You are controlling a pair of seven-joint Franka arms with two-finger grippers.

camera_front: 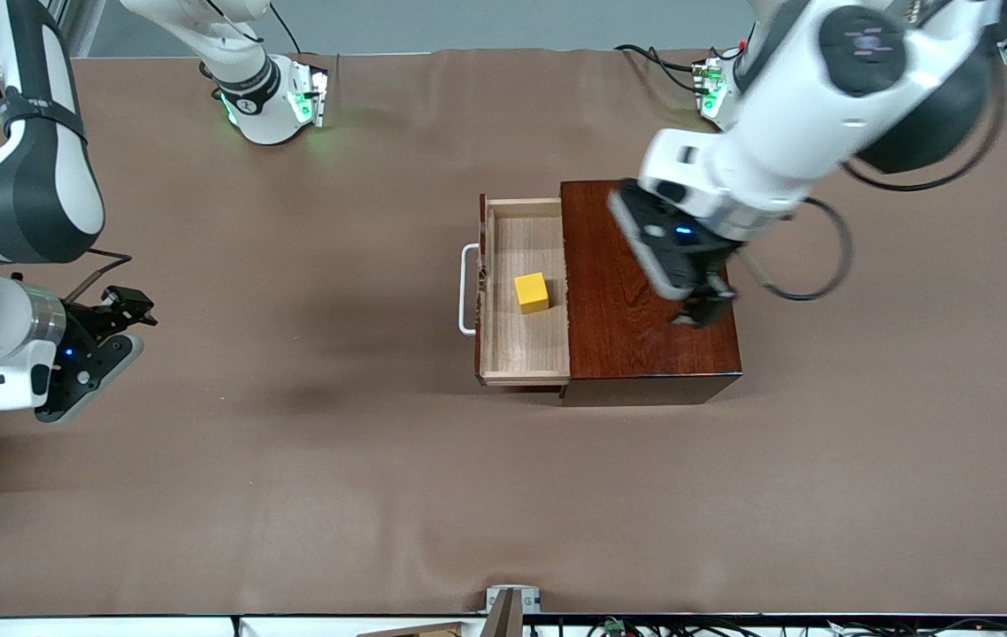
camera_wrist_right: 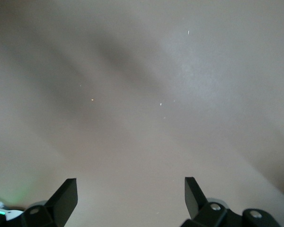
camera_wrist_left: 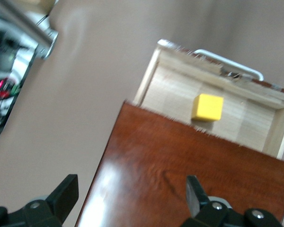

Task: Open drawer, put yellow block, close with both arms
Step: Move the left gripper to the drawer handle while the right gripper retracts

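A glossy dark mahogany box [camera_front: 649,292], rectangular with a smooth reflective top showing fine grain, sits on the tabletop [camera_front: 291,460], which is covered in a matte brown cloth with soft wrinkles. From the box's end that faces the right arm's end of the tabletop, the drawer [camera_front: 521,354] stands pulled out: a pale, straight-grained light-wood tray with thin walls, a dark reddish-brown front panel and a white U-shaped handle [camera_front: 466,289] on that front. Inside the drawer, resting on its floor close to the box's edge, lies the yellow block [camera_front: 532,292], a small plain-faced bright yellow cube; nothing else is in the tray. The left gripper [camera_front: 705,310], black with two fingers, hangs over the box's top toward the end away from the drawer, its jaws spread wide and holding nothing. The right gripper [camera_front: 127,310] waits well apart from the box, over bare cloth at the right arm's end of the tabletop, its jaws likewise spread fully and empty.
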